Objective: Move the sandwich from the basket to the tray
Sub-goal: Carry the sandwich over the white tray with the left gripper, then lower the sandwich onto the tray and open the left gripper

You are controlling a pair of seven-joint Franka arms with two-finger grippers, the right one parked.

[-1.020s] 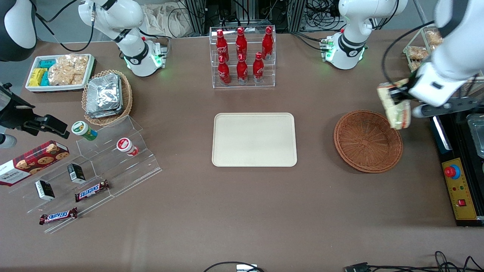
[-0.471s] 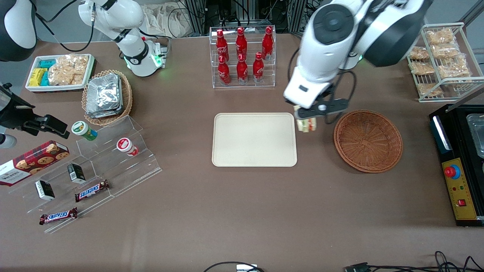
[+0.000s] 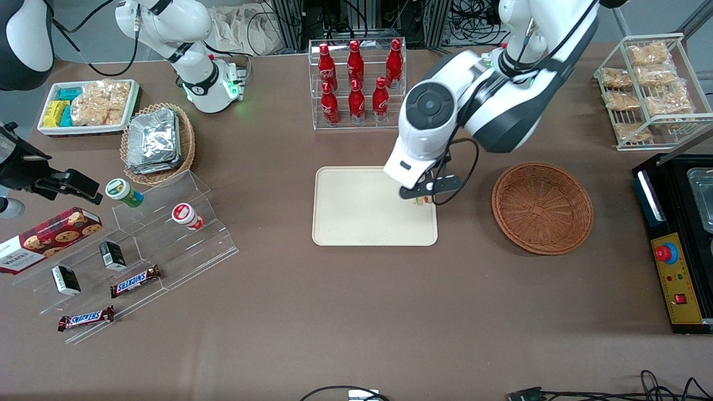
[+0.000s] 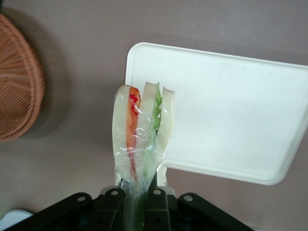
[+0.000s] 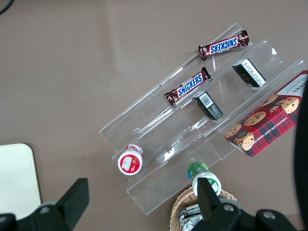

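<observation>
- The pincer (image 4: 136, 188) was closed on the sandwich (image 4: 140, 132), above the tray (image 3: 356, 217) edge nearest the basket (image 3: 542, 207).
- Soft and light, it probably suited gentle pinching at the wrapper end.

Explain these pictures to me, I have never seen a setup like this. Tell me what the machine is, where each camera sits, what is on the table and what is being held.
These are two white robot arms bolted to a brown table. One picture looks down at them from the front; the other two come from cameras fixed on each arm's wrist.

The working arm reaches over the cream tray in the middle. Its gripper, a two-finger clamp, is shut on a clear-wrapped sandwich, seen edge-on from its wrist with red and green filling. The sandwich hangs above the tray's edge nearest the round brown basket, which sits beside the tray and has nothing in it.

Around them are snacks: a rack of red cola bottles, a tan basket of foil packets, and clear steps with chocolate bars and a cookie box.
</observation>
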